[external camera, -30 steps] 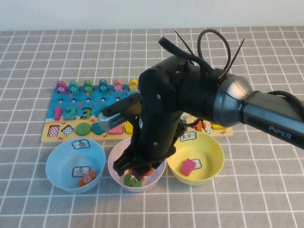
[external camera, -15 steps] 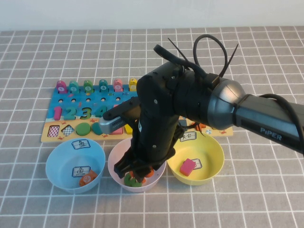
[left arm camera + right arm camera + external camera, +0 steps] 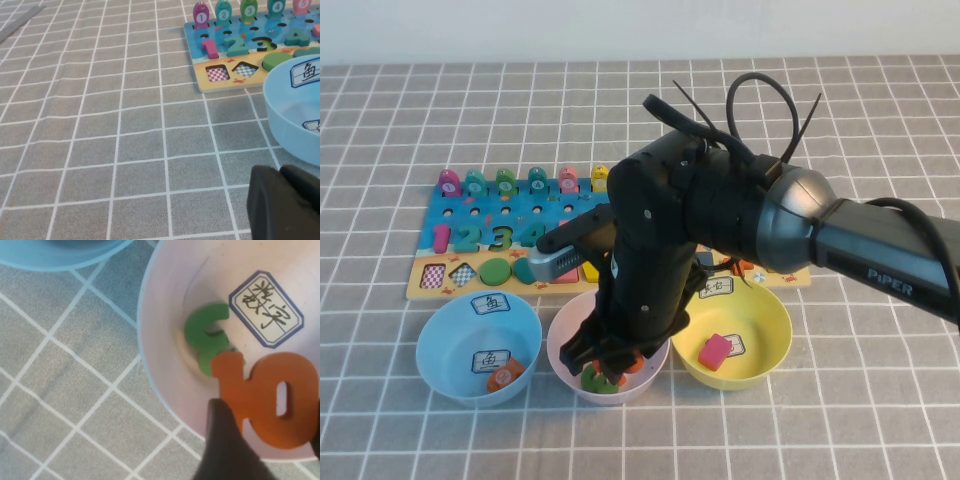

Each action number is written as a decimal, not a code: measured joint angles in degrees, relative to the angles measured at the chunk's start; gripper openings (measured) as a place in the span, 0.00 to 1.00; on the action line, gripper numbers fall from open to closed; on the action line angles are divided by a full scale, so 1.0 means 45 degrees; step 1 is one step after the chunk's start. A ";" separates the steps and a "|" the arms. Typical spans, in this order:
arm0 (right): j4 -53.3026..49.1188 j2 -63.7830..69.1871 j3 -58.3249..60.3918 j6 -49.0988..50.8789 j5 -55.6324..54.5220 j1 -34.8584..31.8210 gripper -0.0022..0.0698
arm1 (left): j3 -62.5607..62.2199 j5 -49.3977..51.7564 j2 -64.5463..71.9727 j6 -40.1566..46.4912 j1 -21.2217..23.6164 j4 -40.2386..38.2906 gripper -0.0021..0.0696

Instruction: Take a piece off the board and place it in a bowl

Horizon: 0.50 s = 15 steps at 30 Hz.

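Note:
My right gripper (image 3: 610, 362) reaches down into the pale pink bowl (image 3: 560, 338), the middle one of three bowls. In the right wrist view the gripper (image 3: 267, 426) is shut on the flat orange "10" (image 3: 270, 397), one finger at each end of it. The piece hangs just above the bowl's floor (image 3: 165, 340), partly over a green number (image 3: 205, 332) lying there. A white handwritten label (image 3: 266, 309) sits inside the bowl. The board (image 3: 470, 215) lies behind the bowls, partly hidden by my right arm. My left gripper (image 3: 286, 205) is shut and empty, low over the cloth beside the blue bowl.
A light blue bowl (image 3: 450, 330) with a small orange piece (image 3: 503, 377) stands left of the pink one. A yellow bowl (image 3: 770, 320) with a pink piece (image 3: 715, 351) stands to its right. The grey checked cloth (image 3: 400, 430) covers the table.
My right arm has shifted slightly and sunk a little into the pink bowl with the orange "10". Over the last half second it has hardly moved.

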 joint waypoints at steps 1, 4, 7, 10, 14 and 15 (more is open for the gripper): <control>0.0000 0.0000 0.0000 0.0000 0.0000 0.0000 0.48 | 0.0000 0.0000 0.0000 0.0000 0.0000 0.0000 0.03; 0.0000 0.0000 0.0000 0.0000 -0.0018 0.0006 0.50 | 0.0000 0.0000 0.0000 0.0000 0.0000 0.0000 0.03; 0.0000 0.0000 0.0000 0.0000 -0.0048 0.0006 0.57 | 0.0000 0.0000 0.0000 0.0000 0.0000 0.0000 0.03; 0.0000 0.0000 0.0000 0.0000 -0.0075 0.0006 0.63 | 0.0000 0.0000 0.0000 0.0000 0.0000 0.0000 0.03; 0.0000 0.0000 0.0000 0.0000 -0.0148 0.0006 0.66 | 0.0000 0.0000 0.0000 0.0000 0.0000 0.0000 0.03; -0.0035 0.0000 0.0000 0.0000 -0.0158 0.0006 0.66 | 0.0000 0.0000 0.0000 0.0000 0.0000 0.0000 0.03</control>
